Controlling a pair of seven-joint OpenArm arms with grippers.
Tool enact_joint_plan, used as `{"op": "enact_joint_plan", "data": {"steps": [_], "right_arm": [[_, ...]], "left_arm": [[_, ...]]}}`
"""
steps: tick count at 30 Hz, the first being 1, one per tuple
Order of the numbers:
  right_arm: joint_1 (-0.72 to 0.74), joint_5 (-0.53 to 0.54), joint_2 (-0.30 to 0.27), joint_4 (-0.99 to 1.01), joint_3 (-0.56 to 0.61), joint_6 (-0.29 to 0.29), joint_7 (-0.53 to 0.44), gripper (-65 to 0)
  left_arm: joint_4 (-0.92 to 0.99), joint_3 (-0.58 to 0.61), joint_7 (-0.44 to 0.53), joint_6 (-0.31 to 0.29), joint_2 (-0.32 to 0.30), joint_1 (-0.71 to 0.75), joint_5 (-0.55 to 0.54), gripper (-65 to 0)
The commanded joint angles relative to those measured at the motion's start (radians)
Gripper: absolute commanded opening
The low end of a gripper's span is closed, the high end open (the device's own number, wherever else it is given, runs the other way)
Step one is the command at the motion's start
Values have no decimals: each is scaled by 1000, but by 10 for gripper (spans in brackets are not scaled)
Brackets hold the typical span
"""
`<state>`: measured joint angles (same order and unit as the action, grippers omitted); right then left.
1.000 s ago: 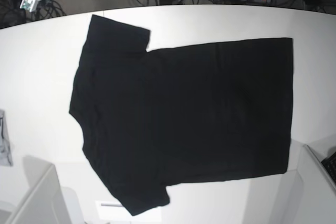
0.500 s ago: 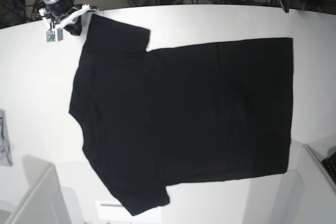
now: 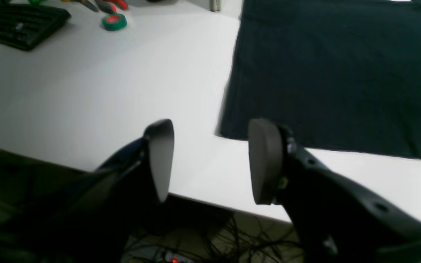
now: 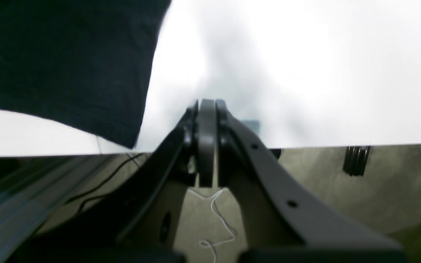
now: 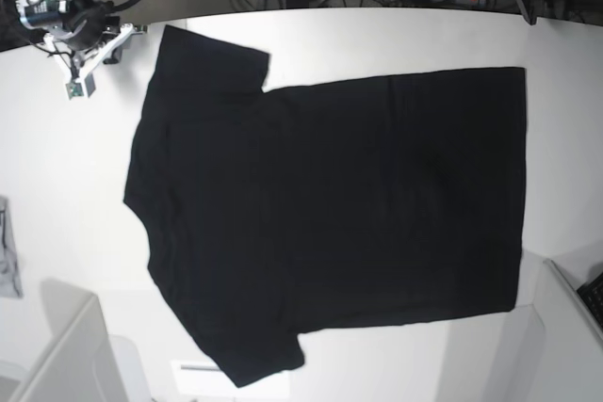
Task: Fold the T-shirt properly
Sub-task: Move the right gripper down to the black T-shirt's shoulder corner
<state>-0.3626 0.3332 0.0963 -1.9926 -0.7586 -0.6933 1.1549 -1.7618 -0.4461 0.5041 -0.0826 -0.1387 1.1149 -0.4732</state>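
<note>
Base view: the T-shirt [image 5: 330, 204] lies spread flat on the white table [image 5: 75, 195], plain black side up. Its collar end points left and its hem runs along the right. One sleeve reaches toward the far left corner, the other toward the near edge. The right gripper [image 5: 80, 40] is at the far left, over the table edge and just beside the far sleeve, apart from the cloth. Its jaw state cannot be read in this view. A small grey cloth scrap [image 5: 8, 251] lies at the left edge, well apart from the shirt. The left gripper is only barely visible at the far right edge.

Left wrist view: the left gripper [image 3: 210, 160] hangs over the table edge with its two dark fingers [image 3: 159, 157] spread wide and nothing between them. A corner of the T-shirt [image 3: 334, 73] lies just beyond the right finger, not touched. A green tape roll [image 3: 114, 21] and a black keyboard [image 3: 16, 23] sit far off at the left.

Right wrist view: the right gripper [image 4: 207, 142] has its fingers pressed fully together, holding nothing. It is at the table edge, with the floor visible below. A corner of the T-shirt [image 4: 60, 62] lies just left of it, untouched. The picture is blurred.
</note>
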Motion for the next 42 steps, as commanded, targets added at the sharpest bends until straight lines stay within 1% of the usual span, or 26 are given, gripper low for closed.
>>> {"op": "enact_joint_plan", "data": {"steps": [1, 5, 9, 10, 11, 13, 14, 16, 21, 22, 23, 26, 28, 29, 30, 32, 34, 35, 36, 37, 38, 40, 41, 42], "right_arm": [[0, 8, -8, -20, -3, -5, -28, -650], [3, 2, -8, -21, 14, -5, -97, -650], [0, 2, -10, -21, 67, -5, -118, -650], [0, 2, -10, -21, 78, -5, -118, -594], [0, 2, -10, -21, 90, -5, -118, -506], [1, 2, -10, -21, 110, -5, -120, -384], [6, 2, -10, -21, 115, -5, -120, -366], [17, 2, -10, -21, 116, -5, -120, -402], [44, 4, 1, -17, 127, -5, -120, -575], [44, 4, 4, -17, 138, 36, -120, -591], [44, 4, 6, -18, 166, 102, -120, -606], [41, 2, -14, -20, 230, 344, -120, -650], [38, 2, -45, -20, 271, 508, -120, -650], [40, 2, -59, -20, 301, 568, -120, -650], [40, 4, -69, -20, 327, 607, -120, -650], [44, 4, -86, -20, 376, 653, -125, -650], [38, 4, -88, -20, 386, 703, -183, -650], [35, 2, -83, -20, 386, 743, -226, -650], [26, 2, -86, -18, 393, 795, -253, -650], [18, 2, -94, -18, 419, 844, -260, -650], [17, 1, -114, -18, 449, 884, -258, -650], [14, 2, -195, -14, 522, 984, -264, -650], [17, 5, -220, -12, 549, 1047, -258, -650], [17, 7, -224, -12, 568, 1113, -258, -650]], "left_arm": [[-10, -6, 24, 1, -5, 21, 0, -331], [-6, -3, 21, 1, -5, -3, 0, -331], [-17, -9, -60, -1, -5, -22, 0, -331], [-17, -10, -75, -1, -5, -32, 0, -331], [-14, -12, -89, -4, -5, -42, 0, -331], [-10, -13, -94, -7, -5, -48, -3, -331], [-10, -13, -94, -10, -5, -48, -6, -331], [-11, -13, -94, -27, -5, -51, -8, -331], [-11, -6, -94, -35, -5, -89, -11, -331], [-14, -4, -94, -35, -5, -89, -11, -331], [-16, -4, -94, -35, -5, -89, -11, -331], [-13, -4, -94, -35, -5, -91, -11, -331], [-10, -9, -94, -35, -6, -92, -11, -331], [-10, -12, -94, -35, -8, -92, -11, -331], [-10, -13, -94, -35, -9, -97, -11, -331], [-8, -15, -94, -35, -9, -98, -11, -331], [-8, -15, -94, -35, -11, -101, -11, -331], [-8, -15, -94, -35, -11, -103, -11, -331], [-8, -15, -94, -35, -11, -103, -11, -331], [-8, -15, -94, -35, -11, -103, -11, -331], [-8, -15, -94, -35, -11, -103, -11, -331], [-8, -15, -94, -35, -11, -103, -11, -331], [-8, -15, -94, -35, -11, -103, -11, -331], [-8, -15, -94, -35, -11, -104, -11, -331]]}}
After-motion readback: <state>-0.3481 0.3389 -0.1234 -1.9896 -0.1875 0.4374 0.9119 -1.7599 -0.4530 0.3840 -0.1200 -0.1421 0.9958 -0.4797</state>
